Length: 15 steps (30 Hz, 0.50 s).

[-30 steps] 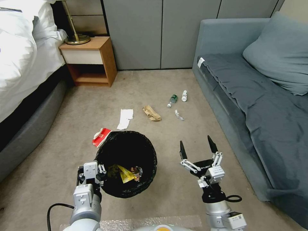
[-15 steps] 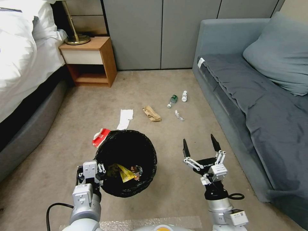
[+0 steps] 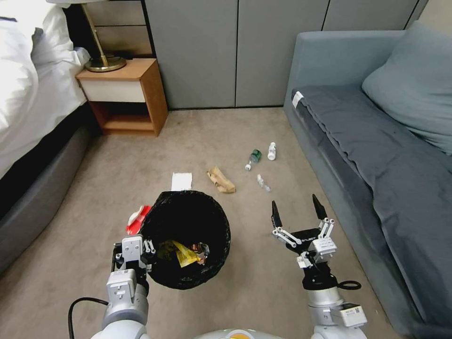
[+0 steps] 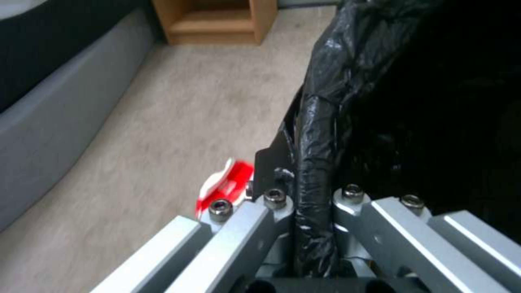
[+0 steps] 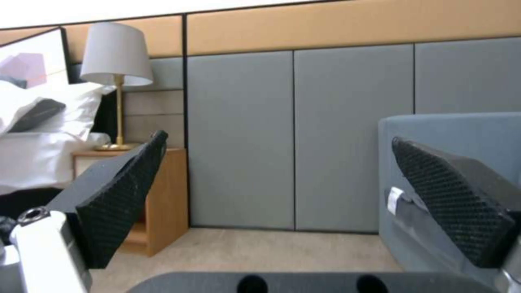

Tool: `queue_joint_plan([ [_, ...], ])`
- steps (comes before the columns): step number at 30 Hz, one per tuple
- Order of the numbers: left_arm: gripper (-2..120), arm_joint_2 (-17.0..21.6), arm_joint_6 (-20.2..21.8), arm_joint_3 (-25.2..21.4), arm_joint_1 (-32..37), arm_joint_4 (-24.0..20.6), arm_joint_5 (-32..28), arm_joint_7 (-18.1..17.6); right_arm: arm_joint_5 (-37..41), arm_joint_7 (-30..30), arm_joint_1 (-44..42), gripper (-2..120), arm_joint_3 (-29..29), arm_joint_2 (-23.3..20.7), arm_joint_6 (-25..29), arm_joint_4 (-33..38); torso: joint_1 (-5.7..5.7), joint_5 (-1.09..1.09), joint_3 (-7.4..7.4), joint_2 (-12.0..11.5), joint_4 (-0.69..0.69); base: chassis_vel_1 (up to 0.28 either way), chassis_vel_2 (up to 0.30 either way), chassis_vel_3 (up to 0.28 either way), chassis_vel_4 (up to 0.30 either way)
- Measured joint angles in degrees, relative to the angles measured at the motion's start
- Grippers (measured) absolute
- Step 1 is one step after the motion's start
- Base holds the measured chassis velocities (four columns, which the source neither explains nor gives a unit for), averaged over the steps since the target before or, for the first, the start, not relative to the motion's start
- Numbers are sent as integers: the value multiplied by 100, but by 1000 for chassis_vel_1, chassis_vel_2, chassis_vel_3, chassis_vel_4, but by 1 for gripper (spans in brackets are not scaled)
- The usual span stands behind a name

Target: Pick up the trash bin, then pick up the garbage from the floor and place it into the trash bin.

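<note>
The trash bin (image 3: 186, 238), lined with a crinkly black bag, hangs off the carpet with my left gripper (image 3: 149, 246) shut on its near-left rim (image 4: 315, 122). A yellow wrapper (image 3: 184, 254) lies inside it. On the floor beyond the bin is the garbage: a red-white packet (image 3: 135, 219), a white tissue (image 3: 181, 181), a brown paper bag (image 3: 221, 180), a green-labelled bottle (image 3: 254, 157), a small white bottle (image 3: 271, 151) and a clear scrap (image 3: 263, 182). The bin hides part of the packet and the tissue. My right gripper (image 3: 297, 210) stands open and empty to the bin's right.
A grey sofa (image 3: 372, 141) runs along the right side. A bed (image 3: 28, 113) and a wooden nightstand (image 3: 125, 94) with a brass lamp (image 3: 101, 61) stand at the left. Grey wall panels (image 3: 235, 52) close the back. Open carpet (image 3: 207, 136) lies between them.
The whole picture has shifted, so the camera moved: the floor litter now sits lower and closer, with the bin covering more of the tissue and packet. The right gripper drifted slightly right.
</note>
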Motion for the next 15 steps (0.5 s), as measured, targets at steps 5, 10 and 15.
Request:
queue_joint_plan([
  [5, 0, -2, 0, 0, -4, 0, -2, -1, 0, 0, 9, 100, 10, 0, -5, 2, 0, -2, -1, 0, 1, -232, 252, 243, -243],
  [10, 0, -3, 0, 0, -2, -1, -4, 0, -8, 0, 16, 100, 27, -5, -5, 1, 0, 3, 0, 0, 0, -234, 236, 219, -224],
  [15, 0, -5, 0, -1, 2, -2, -3, -1, -19, -2, 13, 100, 8, -5, -5, -1, 0, 3, 0, 0, 1, -244, 236, 241, -232],
])
